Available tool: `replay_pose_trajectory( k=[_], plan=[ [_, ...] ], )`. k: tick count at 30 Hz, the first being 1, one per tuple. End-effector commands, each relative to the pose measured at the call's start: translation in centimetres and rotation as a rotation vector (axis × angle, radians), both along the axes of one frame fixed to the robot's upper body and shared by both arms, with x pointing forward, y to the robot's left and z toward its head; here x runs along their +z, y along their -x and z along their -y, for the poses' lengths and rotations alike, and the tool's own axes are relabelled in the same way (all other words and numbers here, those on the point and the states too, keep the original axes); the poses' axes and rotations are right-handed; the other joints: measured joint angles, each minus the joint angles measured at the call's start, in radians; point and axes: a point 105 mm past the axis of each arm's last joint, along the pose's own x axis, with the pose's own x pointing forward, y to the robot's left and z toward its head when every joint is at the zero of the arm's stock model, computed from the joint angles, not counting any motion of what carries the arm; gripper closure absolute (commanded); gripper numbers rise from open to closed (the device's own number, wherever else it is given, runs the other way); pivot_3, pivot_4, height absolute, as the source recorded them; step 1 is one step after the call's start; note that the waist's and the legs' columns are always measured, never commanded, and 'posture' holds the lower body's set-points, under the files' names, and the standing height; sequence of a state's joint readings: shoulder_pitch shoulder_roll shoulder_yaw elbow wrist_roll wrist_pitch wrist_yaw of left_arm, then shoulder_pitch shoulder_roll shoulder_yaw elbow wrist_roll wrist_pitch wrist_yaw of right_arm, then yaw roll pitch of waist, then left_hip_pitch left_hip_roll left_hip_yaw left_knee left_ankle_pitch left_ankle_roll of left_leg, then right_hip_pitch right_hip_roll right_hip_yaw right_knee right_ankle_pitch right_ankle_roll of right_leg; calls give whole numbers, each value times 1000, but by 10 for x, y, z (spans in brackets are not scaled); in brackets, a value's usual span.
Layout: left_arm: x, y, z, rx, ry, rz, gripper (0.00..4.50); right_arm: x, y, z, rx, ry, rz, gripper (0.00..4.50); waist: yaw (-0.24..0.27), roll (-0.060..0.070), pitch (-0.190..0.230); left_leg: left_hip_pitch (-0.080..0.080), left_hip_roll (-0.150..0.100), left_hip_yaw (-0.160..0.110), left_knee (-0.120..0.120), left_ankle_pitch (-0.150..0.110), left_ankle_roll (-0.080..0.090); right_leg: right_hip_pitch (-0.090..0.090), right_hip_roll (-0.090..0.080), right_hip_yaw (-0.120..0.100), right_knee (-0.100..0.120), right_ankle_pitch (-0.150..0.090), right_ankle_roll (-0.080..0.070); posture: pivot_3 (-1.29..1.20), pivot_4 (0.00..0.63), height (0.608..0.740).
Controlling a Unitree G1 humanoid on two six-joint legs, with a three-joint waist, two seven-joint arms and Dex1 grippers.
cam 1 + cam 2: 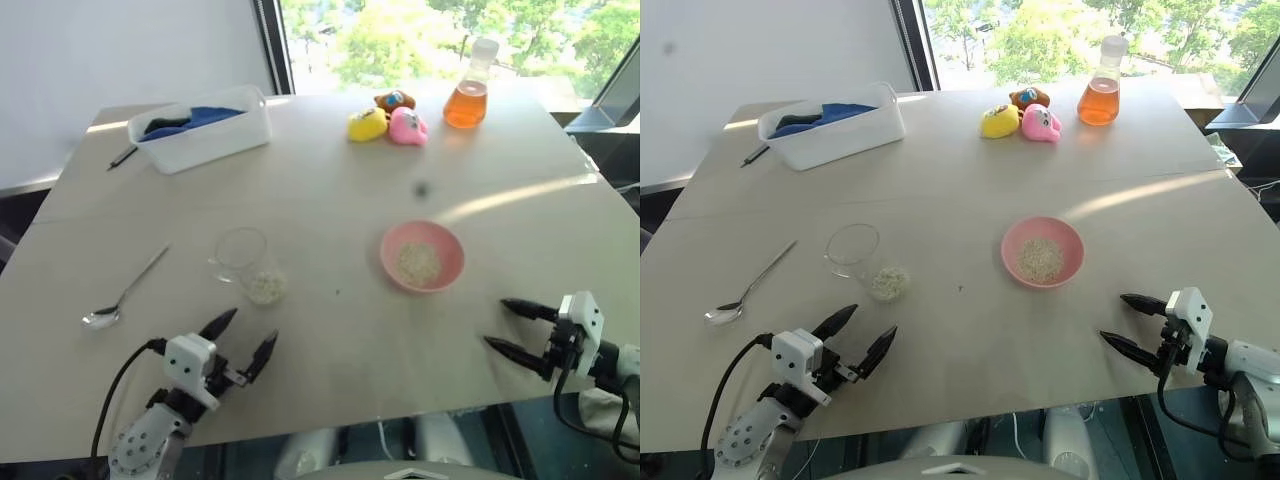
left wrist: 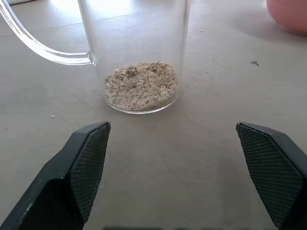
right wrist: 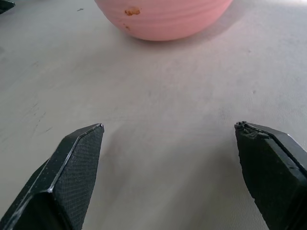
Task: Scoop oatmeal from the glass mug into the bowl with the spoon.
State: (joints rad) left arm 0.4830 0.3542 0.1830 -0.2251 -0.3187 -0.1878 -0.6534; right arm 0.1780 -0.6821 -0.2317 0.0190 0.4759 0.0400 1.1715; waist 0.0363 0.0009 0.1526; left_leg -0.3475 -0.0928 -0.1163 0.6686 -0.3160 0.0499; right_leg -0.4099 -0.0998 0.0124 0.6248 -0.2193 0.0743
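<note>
The left gripper (image 1: 240, 340) is spread and empty, aimed at the glass mug (image 1: 243, 262) just ahead, whose oatmeal (image 2: 141, 86) covers the base. The spoon (image 1: 125, 292) lies further left on the tabletop (image 1: 330, 340), ungrasped. The right gripper (image 1: 510, 327), also spread, faces the bowl (image 1: 422, 256), which already holds some oatmeal.

Bright window (image 1: 420, 40) daylight streaks the table (image 1: 330, 360).

a clear glass mug (image 1: 243, 259) stands upright on the worktop (image 1: 330, 180), a little oatmeal (image 2: 141, 85) in its bottom. a silver spoon (image 1: 124, 291) lies flat to its left. a shallow pink bowl (image 1: 422, 256) holding some flakes sits to its right.
</note>
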Motion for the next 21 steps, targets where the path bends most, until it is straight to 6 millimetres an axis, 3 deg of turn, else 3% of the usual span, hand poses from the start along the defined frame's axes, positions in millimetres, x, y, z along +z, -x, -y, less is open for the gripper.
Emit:
replay_pose_trajectory(
  k=[1,12,17,21],
  plan=[
    [3,2,2,-13,10,4,30,5,-1,-1,15,-1,25,93,0,0,0,0,0,0,0,0,0,0,0,0,0,0,0,0,150,740],
    [11,4,-12,50,0,15,30,7,6,-6,81,24,27,93,-1,0,0,0,0,0,0,0,0,0,0,0,0,0,0,0,150,740],
    [16,17,-23,104,36,-76,30,26,18,-27,180,-9,46,93,-2,-3,4,-1,0,0,0,0,0,-2,0,0,0,0,0,0,150,740],
    [37,26,-56,185,-48,-68,30,62,35,-68,346,-79,84,93,-1,-4,8,-2,1,0,0,-2,3,-2,0,0,0,0,0,0,150,740]
  ],
)
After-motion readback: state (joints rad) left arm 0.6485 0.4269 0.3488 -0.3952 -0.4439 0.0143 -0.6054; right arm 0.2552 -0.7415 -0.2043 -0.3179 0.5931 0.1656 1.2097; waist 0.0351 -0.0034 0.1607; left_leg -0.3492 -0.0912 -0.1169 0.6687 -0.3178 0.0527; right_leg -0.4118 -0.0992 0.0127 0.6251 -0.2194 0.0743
